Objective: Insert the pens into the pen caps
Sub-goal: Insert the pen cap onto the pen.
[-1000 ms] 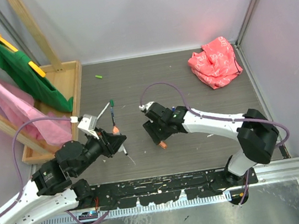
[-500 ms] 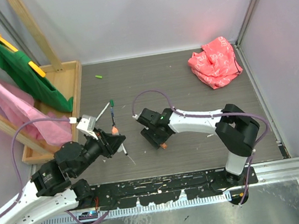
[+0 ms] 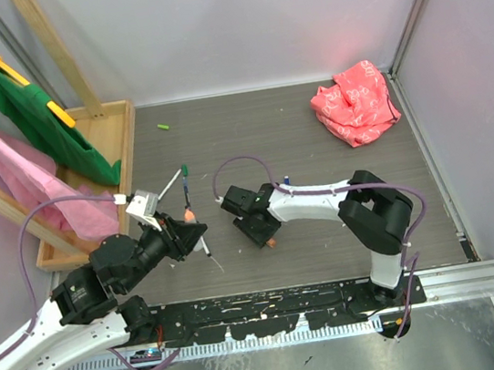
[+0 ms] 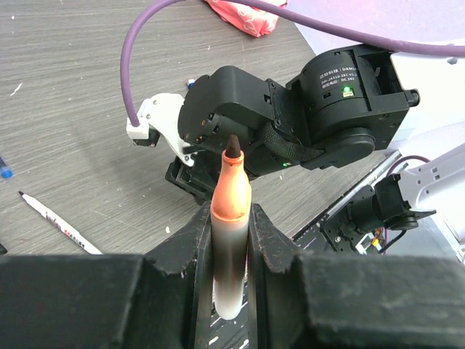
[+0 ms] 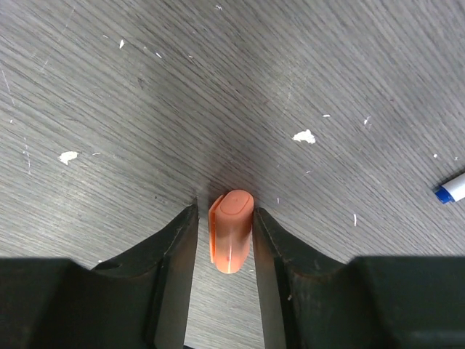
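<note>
Since the left jaws are clamped on the orange pen [image 4: 231,196] with its dark tip sticking out toward the back of the table, I'd say it's staged as the fixed half. The right jaws sit low on the table [image 5: 327,73], narrowed around the orange cap [image 5: 231,240] lying flat between them. 1 side touches and the other shows a sliver of gap, so I can't tell if it's pinched yet.
</note>
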`<state>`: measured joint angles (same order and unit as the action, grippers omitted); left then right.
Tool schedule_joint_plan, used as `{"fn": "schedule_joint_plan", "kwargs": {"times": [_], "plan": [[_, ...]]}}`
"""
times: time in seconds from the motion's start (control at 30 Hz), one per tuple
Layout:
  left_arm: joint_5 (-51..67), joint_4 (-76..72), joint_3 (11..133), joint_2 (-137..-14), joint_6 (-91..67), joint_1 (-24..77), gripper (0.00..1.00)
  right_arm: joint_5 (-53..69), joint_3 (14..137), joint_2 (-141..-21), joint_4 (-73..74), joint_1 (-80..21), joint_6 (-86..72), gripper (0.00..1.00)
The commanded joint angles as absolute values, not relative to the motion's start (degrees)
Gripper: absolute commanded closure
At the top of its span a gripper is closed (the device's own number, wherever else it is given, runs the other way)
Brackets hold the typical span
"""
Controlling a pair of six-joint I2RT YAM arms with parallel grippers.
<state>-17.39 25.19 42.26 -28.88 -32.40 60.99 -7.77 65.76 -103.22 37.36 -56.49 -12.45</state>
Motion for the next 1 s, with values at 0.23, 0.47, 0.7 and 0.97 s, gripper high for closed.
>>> {"fn": "schedule_joint_plan", "kwargs": {"times": [0.23, 0.47, 0.7, 0.97], "plan": [[-18.8, 23.9, 42.11, -27.61, -32.7, 60.73, 1.0, -11.57, 68.25, -104.75, 38.62, -57.13, -12.14, 0.72], [-19.02, 24.16, 42.19, -27.0, -32.61, 60.76, 1.0, -11.97, 67.7, -100.81, 38.49, -57.11, -13.23, 0.88], [-15.99, 22.17, 42.13, -26.5, -31.3, 60.73, 1.0, -8.85, 65.71, -86.6, 34.41, -56.12, -15.19, 1.0], [-7.6, 19.74, 44.53, -28.45, -27.68, 60.78, 1.0, -3.79, 62.48, -64.3, 20.26, -54.01, -15.84, 1.0]]}}
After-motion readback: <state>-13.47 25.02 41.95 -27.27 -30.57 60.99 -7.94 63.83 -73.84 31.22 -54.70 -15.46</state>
